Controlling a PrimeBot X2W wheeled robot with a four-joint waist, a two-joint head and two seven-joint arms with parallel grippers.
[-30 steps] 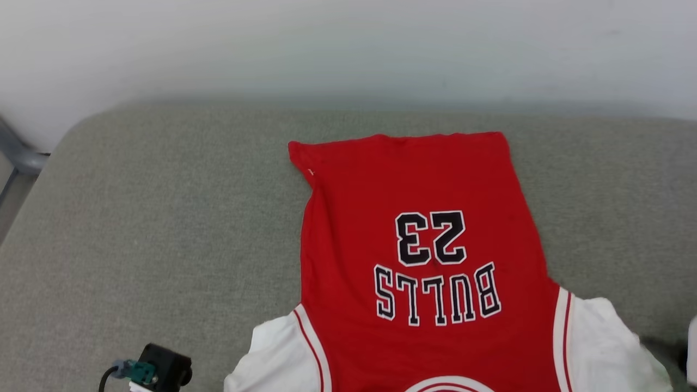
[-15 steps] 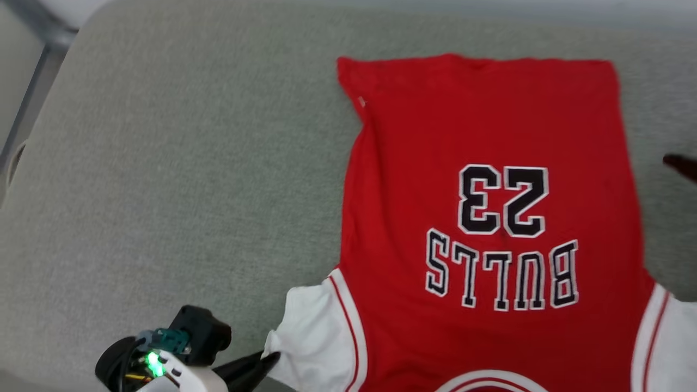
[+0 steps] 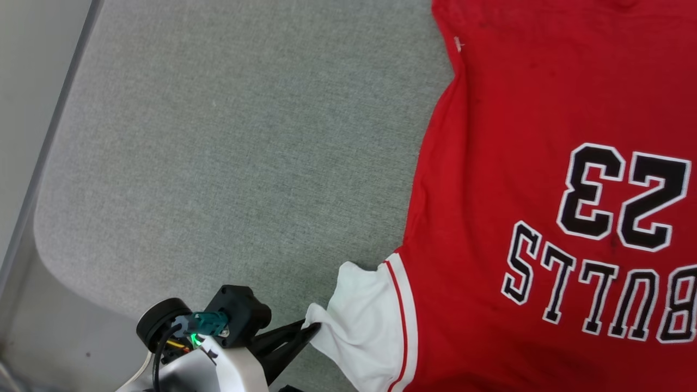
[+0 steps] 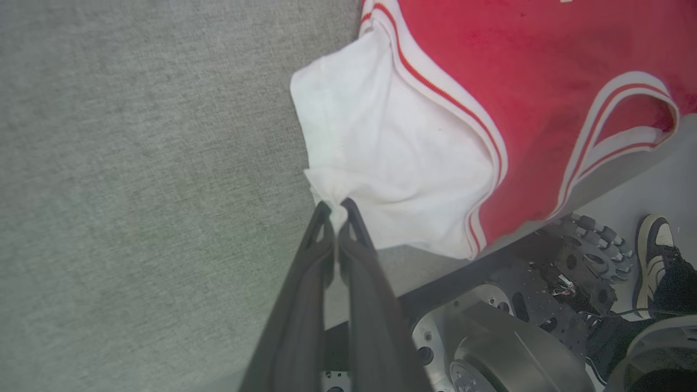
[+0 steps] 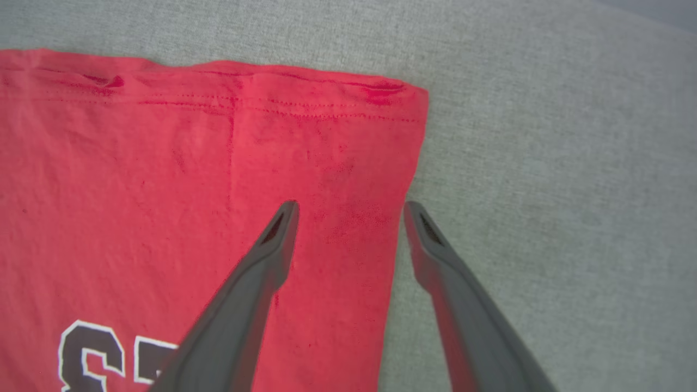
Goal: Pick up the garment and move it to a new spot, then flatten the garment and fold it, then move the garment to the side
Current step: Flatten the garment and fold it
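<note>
Jersey cloth comes first: a red jersey-style T-shirt [image 3: 517,179] with white short sleeves, striped trim and dark, white-outlined block lettering lies spread flat, print up. It fills the right of the head view on a grey woven cushion [image 3: 218,136]. Half a second ago the dark fingers of the left gripper [image 3: 307,329] already held the white sleeve [image 3: 365,321] at bottom centre. They are still pressed together on its outer corner, bunching the thin, soft knit into a small peak. The head camera has also swung down and leftward. I judge a flattening tug is beginning. In the right wrist view, the right gripper [image 5: 351,212] hangs spread wide, straddling the shirt's side edge near the stitched hem.
</note>
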